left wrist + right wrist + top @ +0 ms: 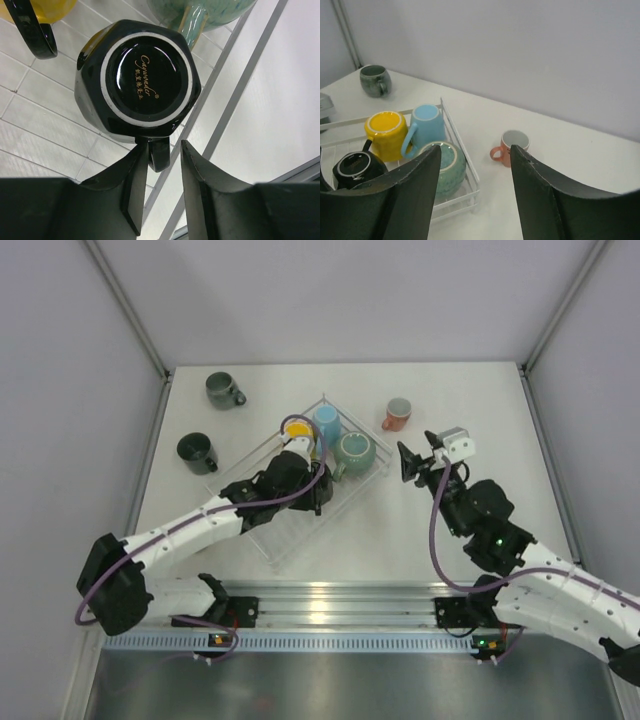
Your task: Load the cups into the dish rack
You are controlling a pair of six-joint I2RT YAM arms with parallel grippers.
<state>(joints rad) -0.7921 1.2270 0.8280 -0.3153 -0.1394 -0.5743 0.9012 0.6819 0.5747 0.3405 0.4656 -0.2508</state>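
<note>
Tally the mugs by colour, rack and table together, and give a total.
yellow mug: 1
light blue mug: 1
teal-green mug: 1
black mug, upside down: 1
salmon mug: 1
grey-green mug: 1
dark mug, leftmost: 1
Total: 7

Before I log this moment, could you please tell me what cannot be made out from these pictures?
Top view: the black mug is hidden beneath the wrist of the left arm.
Left wrist view: the left hand straddles its handle; whether it grips is unclear.
Left wrist view: the top edge cuts off the yellow mug and teal mug.
Right wrist view: the near end of the dish rack is hidden by the right hand.
</note>
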